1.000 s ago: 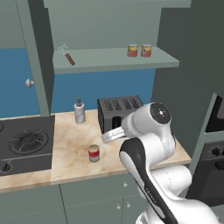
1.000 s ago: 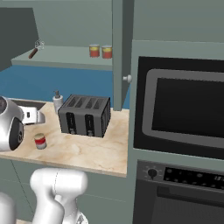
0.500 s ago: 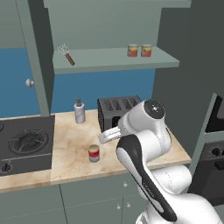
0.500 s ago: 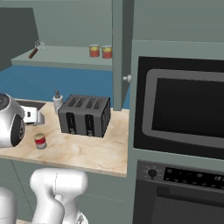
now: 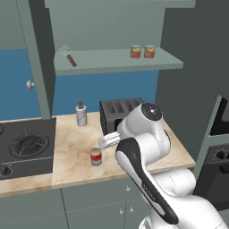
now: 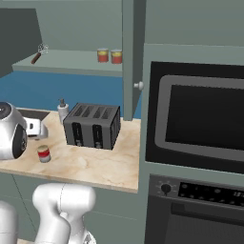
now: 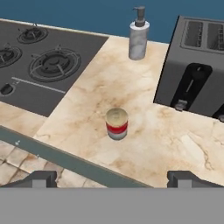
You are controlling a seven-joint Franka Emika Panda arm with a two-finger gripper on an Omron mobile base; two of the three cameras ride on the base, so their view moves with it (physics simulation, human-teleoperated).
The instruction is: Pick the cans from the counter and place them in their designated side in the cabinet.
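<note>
Kitchen scene, rendered: beige marble table (image 5: 71,147) w/ black stove at its left end, grey-green cabinet (image 5: 118,60) above.

Claw (image 7: 113,178): fingertips set wide apart at the bottom of the hand view, nothing between them; it hangs over the table's front edge, aimed down at the one can left there. Not touching it.

Red can (image 7: 117,124): stands upright on the table, long axis vertical, pale lid facing up, red band round the middle, grey base. In the left base view it sits (image 5: 95,157) near the front edge, just beside the arm's white forearm; in the right base view it is (image 6: 43,154) in front of and left of the toaster. Free on all sides, nothing touching it.

Further out: toaster (image 7: 197,85) to the can's right, slots up; pump bottle (image 7: 138,35) at the back, well apart from the can; stove (image 7: 39,65) on the left.

Cabinet shelf: two cans (image 5: 142,51) already stand upright, side by side near the right end (also (image 6: 109,55) in the right base view). A brush-like tool (image 5: 68,56) lies at the shelf's left end, well apart from them.

Progress (judgement): two cans shelved, one to go. Left: lower over the table can, close on its sides, lift, carry up to the shelf's can side. Approach stage only; grasp not yet begun.
</note>
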